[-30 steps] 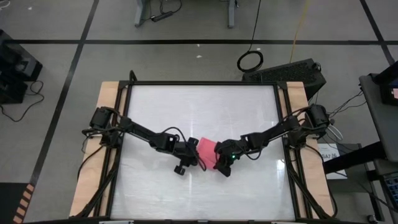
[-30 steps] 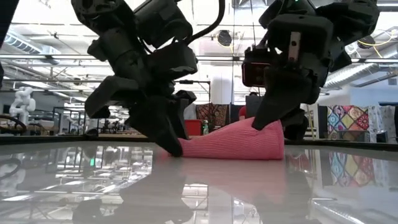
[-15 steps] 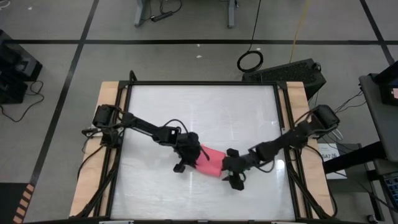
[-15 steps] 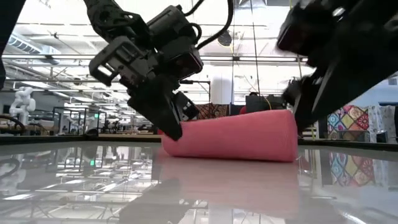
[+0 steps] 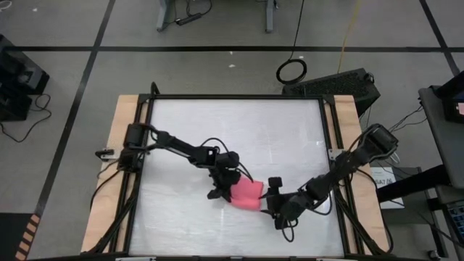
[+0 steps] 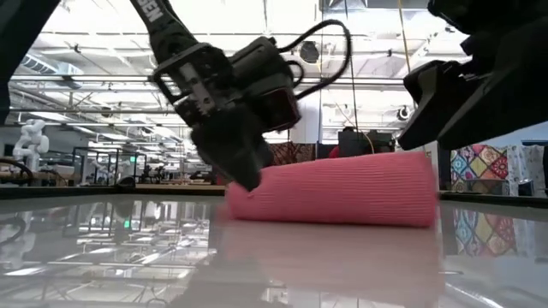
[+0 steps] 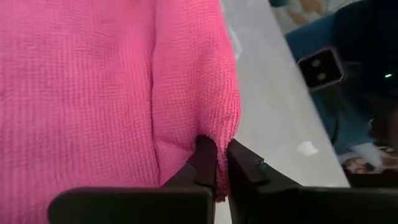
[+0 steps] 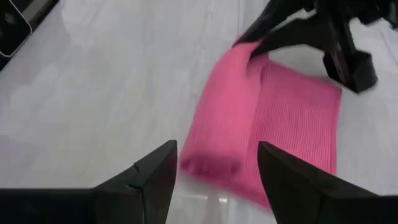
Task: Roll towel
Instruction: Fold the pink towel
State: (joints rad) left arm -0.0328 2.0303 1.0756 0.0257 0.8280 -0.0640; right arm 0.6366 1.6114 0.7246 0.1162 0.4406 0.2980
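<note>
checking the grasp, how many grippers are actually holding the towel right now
1. The left gripper is pinched shut on an edge of the pink towel near the table's front middle. The right gripper sits open just short of the roll's other end, not touching.

Your left pincer (image 7: pixel 222 163) has its two dark fingers (image 7: pixel 205 163) pressed nearly together, pinching the edge of the pink towel (image 7: pixel 93 87). The towel's ribbed knit fills most of the frame, and a rolled fold runs along the side where you grip it. Beside the towel you see the pale glossy desk (image 7: pixel 280 118), and beyond it blurred dark blue shapes you cannot identify.
</note>
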